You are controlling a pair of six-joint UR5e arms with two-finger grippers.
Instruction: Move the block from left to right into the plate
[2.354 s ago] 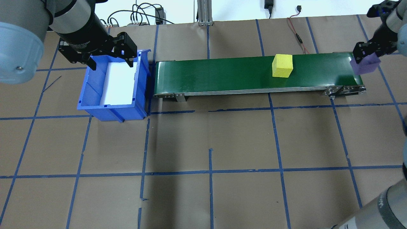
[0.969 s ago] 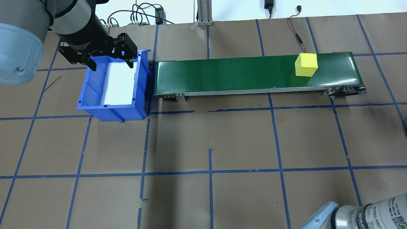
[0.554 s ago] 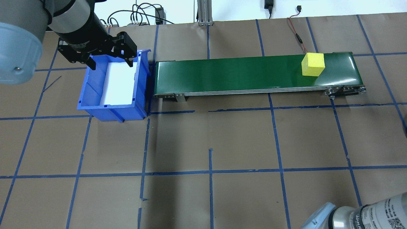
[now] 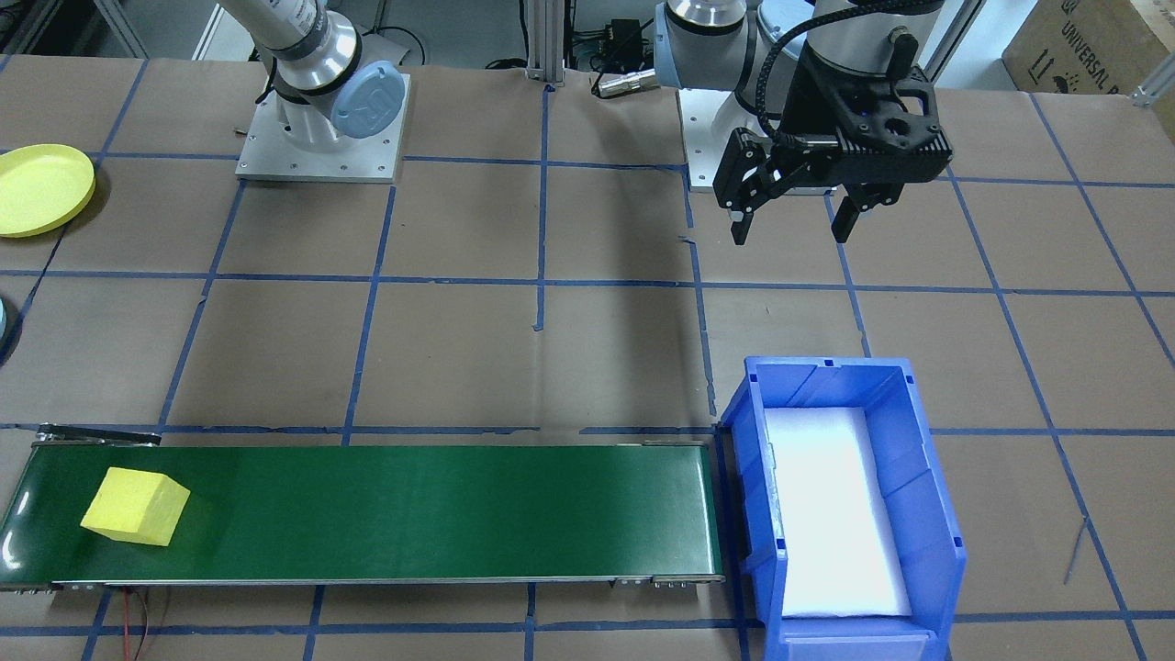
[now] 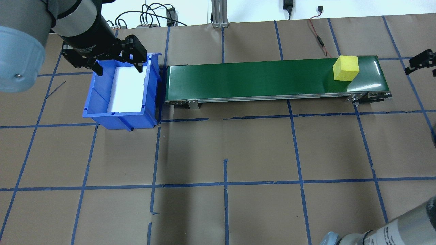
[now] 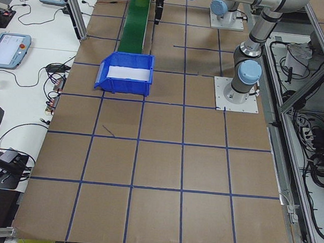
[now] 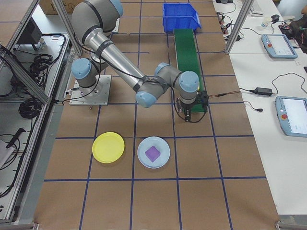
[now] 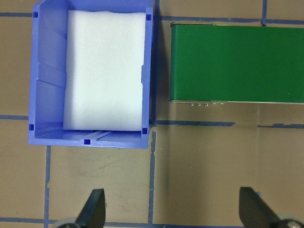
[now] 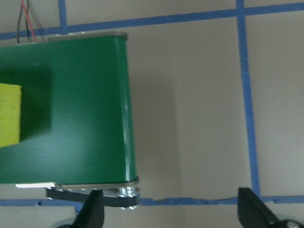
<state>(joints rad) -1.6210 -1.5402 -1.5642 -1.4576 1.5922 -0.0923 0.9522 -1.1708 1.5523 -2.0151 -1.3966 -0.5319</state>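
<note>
A yellow foam block (image 5: 345,68) (image 4: 135,519) lies on the green conveyor belt (image 5: 255,78) close to its right end. Its edge shows at the left of the right wrist view (image 9: 9,114). My right gripper (image 5: 422,63) (image 9: 171,216) hangs open and holds nothing, just past that belt end, to the right of the block. The yellow plate (image 4: 41,188) (image 7: 108,147) sits bare on the table near the robot's right side. My left gripper (image 5: 119,70) (image 4: 789,237) hovers open above the near end of the blue bin (image 5: 102,102).
The blue bin (image 4: 927,477) has a white foam pad inside and stands against the belt's left end. A pale blue plate (image 7: 144,160) holding a purple block (image 7: 153,153) sits beside the yellow plate. Red wires (image 5: 320,41) run behind the belt.
The yellow block has ridden the belt rightward to its end. My right gripper carried a purple block off to the right, left the view, and is back at the right edge holding nothing. The left arm is still.
</note>
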